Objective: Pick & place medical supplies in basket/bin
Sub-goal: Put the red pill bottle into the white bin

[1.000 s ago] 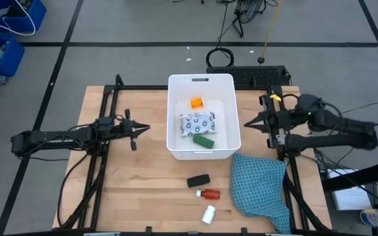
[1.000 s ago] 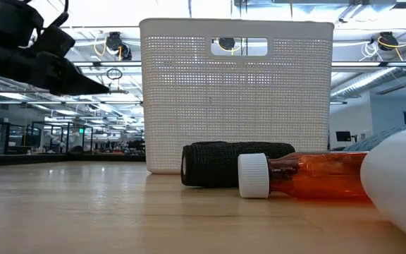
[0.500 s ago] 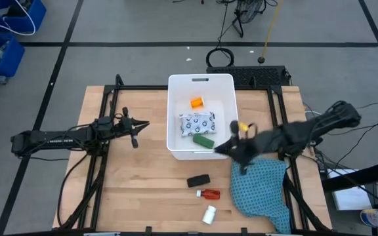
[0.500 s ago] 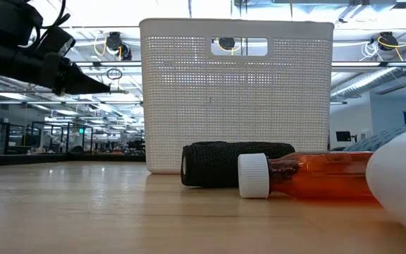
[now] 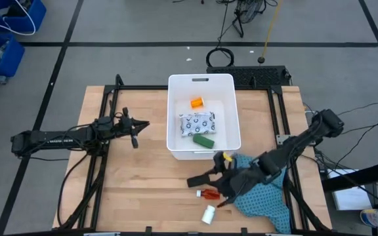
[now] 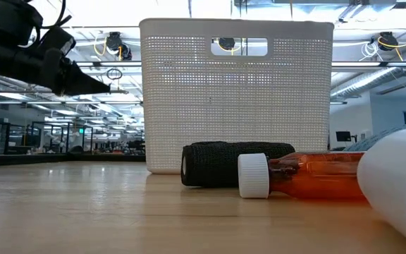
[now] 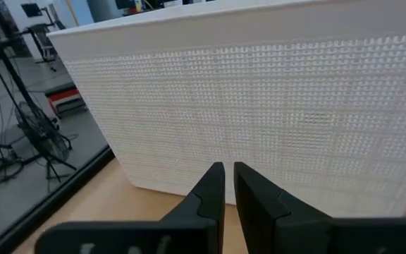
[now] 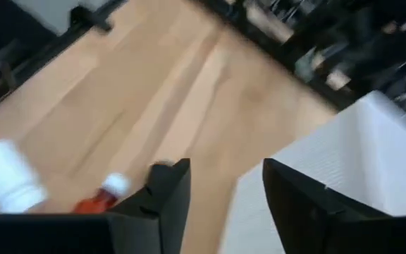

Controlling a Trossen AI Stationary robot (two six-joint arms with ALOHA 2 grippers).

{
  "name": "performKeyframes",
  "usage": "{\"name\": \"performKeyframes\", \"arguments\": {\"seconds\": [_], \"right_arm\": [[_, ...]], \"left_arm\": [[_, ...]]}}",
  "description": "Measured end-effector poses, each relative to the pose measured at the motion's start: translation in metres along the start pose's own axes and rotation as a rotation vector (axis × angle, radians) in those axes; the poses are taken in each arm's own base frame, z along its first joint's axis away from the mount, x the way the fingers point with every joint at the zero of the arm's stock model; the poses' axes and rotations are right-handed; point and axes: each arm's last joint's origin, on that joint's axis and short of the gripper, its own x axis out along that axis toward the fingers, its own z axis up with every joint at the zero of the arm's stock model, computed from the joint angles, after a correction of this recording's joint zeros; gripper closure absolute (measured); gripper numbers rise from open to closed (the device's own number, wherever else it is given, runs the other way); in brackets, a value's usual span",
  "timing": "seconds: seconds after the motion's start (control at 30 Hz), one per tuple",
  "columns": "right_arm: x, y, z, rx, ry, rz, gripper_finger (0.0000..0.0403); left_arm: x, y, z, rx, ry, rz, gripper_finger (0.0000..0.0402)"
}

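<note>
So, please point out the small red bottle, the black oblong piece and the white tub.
small red bottle (image 6: 316,176), low view, its orange-red body.
black oblong piece (image 6: 224,164), low view, its side.
white tub (image 5: 201,80), high view, far rim.

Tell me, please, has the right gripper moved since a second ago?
Yes. The right gripper has swung from beside the tub toward the table's near edge, by the red bottle.

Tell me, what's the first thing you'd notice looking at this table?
The big white tub in the middle at the far side, already holding the orange vial, a white dotted packet and a green oblong. Next, the right gripper, open, reaching over the near side, where the black oblong piece, small red bottle and small white bottle lie beside a teal cloth.
</note>
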Motion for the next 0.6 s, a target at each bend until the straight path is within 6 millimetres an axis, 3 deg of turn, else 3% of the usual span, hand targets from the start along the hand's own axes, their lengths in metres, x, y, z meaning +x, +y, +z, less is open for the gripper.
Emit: {"name": "performKeyframes", "arguments": {"seconds": [0.2, 0.6], "right_arm": [[0.005, 0.029, -0.013, 0.123, 0.016, 0.153, 0.0212], [0.027, 0.06, -0.07, 0.418, -0.057, 0.141, 0.021]], "left_arm": [[0.0, 0.0, 0.0, -0.041, 0.0, 0.0, 0.0366], [-0.001, 0.001, 0.014, -0.128, -0.142, 0.006, 0.0366]]}}
